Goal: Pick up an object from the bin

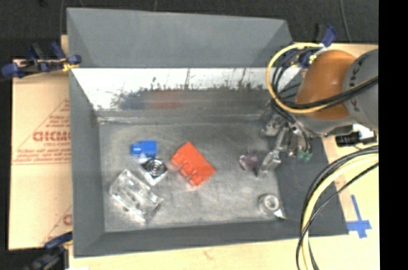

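**A:** How far along is your pick?

**B:** Early, by my judgement. Your gripper (273, 157) sits low at the right side of the bin (191, 100), close to the right wall, and nothing is lifted off the floor.

**A:** What is it nearest to?

**B:** A small dark purplish thing (250, 162) lies on the bin floor just beside the gripper, on its left. I cannot say whether the two touch.

**A:** Wide or narrow?

**B:** You cannot tell from this view, so I would not count the purplish thing as held.

**A:** And the other things?

**B:** They are well apart from it. An orange block (191, 164) lies mid-floor. A blue block (144, 148), a small round black-and-white piece (153, 168) and a clear plastic piece (134, 193) lie to the left. A silvery ring (269, 203) lies by the front right corner. What is left for you is a secure hold and the lift out.
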Available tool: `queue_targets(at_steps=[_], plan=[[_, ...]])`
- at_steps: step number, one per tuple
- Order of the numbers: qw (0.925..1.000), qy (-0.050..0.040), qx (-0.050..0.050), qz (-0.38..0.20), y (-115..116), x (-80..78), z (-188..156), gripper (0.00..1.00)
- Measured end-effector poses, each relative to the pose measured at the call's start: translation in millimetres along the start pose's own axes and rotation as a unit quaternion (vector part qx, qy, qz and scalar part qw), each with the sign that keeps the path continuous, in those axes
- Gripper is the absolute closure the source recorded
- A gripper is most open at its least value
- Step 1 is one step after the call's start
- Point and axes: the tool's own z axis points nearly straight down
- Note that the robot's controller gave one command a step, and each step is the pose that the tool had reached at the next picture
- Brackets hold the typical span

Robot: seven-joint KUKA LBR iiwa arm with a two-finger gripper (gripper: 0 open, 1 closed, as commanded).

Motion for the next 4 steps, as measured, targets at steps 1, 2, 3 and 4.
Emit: queue_targets(at_steps=[1, 2, 3, 4], plan=[[1.0000, -0.0001, 0.001, -0.002, -0.3, -1.8, -1.5, 0.00], [1.0000, 0.0017, 0.001, -0.003, -0.8, -2.9, -5.5, 1.00], [1.0000, 0.0001, 0.002, -0.003, -1.9, -4.6, -8.8, 1.00], [1.0000, -0.0024, 0.002, -0.004, -2.1, -8.1, -71.6, 1.00]])
